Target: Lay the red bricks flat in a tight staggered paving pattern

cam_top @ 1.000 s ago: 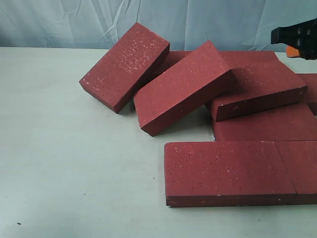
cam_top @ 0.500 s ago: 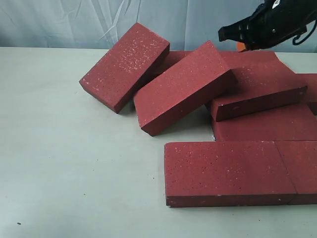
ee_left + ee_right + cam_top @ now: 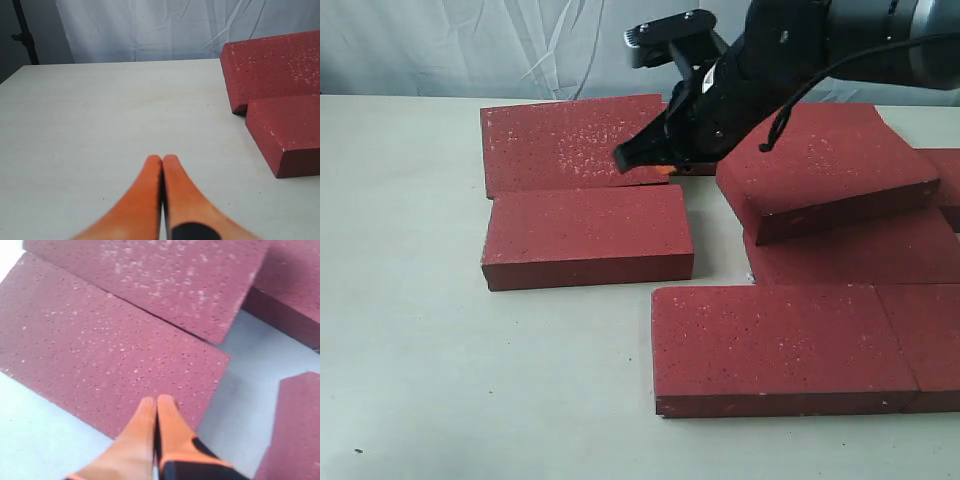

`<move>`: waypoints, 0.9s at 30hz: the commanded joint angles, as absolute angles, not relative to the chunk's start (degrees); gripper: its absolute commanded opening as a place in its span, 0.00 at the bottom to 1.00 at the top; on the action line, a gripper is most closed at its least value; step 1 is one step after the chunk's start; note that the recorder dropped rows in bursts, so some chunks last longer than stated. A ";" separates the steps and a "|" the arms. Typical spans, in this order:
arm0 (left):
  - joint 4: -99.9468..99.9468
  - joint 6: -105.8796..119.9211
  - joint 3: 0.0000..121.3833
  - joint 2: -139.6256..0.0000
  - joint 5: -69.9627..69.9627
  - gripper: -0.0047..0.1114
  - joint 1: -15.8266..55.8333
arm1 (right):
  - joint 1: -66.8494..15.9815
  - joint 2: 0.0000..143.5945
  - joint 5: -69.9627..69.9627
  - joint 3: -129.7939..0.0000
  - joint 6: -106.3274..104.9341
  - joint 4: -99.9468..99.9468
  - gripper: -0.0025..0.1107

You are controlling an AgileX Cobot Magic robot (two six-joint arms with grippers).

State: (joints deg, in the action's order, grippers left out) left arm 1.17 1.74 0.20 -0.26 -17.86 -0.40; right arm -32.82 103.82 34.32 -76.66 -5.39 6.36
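Now straightened, only front one flat, long sides nearly touching, left of tilted brick [image 3: 825,165]: two red bricks [image 3: 585,235], leaning askew half second ago. Hovering just above that pair, clenched, holding nothing: right gripper [image 3: 625,157]. Idling clenched over table [image 3: 100,125], farther left: left gripper [image 3: 162,161]. Still needing flattening, closing up: tilted brick, rear brick of that pair.

Pale table [image 3: 440,380], red bricks [image 3: 585,235] lying on it, two touching along their long sides
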 commanded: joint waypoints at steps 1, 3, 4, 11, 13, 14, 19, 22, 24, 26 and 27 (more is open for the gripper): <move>1.27 1.53 0.00 0.00 -17.57 0.04 -0.41 | -36.07 105.14 34.06 -76.99 -5.90 6.39 0.02; 1.27 1.53 0.00 0.00 -17.57 0.04 -0.41 | -36.09 105.24 34.06 -76.99 -5.90 6.67 0.02; 1.27 1.53 0.00 0.00 -17.57 0.04 -0.41 | -36.09 105.24 34.17 -76.99 -5.73 6.78 0.02; 1.27 1.53 0.00 0.00 -17.57 0.04 -0.41 | -32.32 107.05 36.90 -76.99 -3.83 6.29 0.02; 1.27 1.53 0.00 0.00 -17.57 0.04 -0.41 | -31.20 108.23 37.63 -76.99 -3.51 5.96 0.02; 1.27 1.53 0.00 0.00 -17.57 0.04 -0.41 | -30.74 108.60 37.76 -76.99 -2.68 5.55 0.02; 1.27 1.53 0.00 0.00 -17.57 0.04 -0.41 | -29.71 111.55 38.11 -76.99 3.48 0.49 0.02; 1.27 1.53 0.00 0.00 -17.57 0.04 -0.41 | -29.71 113.27 38.22 -76.99 5.84 -2.23 0.02; 1.27 1.53 0.00 0.00 -17.57 0.04 -0.41 | -29.71 114.56 38.22 -76.99 6.24 -3.03 0.02; 1.27 1.53 0.00 0.00 -17.57 0.04 -0.41 | -29.71 115.63 38.00 -76.99 6.24 -3.14 0.02; 1.27 1.53 0.00 0.00 -17.57 0.04 -0.41 | -29.71 116.17 37.84 -76.99 6.24 -3.04 0.02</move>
State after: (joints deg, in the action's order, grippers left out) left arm 1.17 1.74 0.20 -0.26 -17.86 -0.40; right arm -29.97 114.84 38.12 -76.66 5.67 -1.94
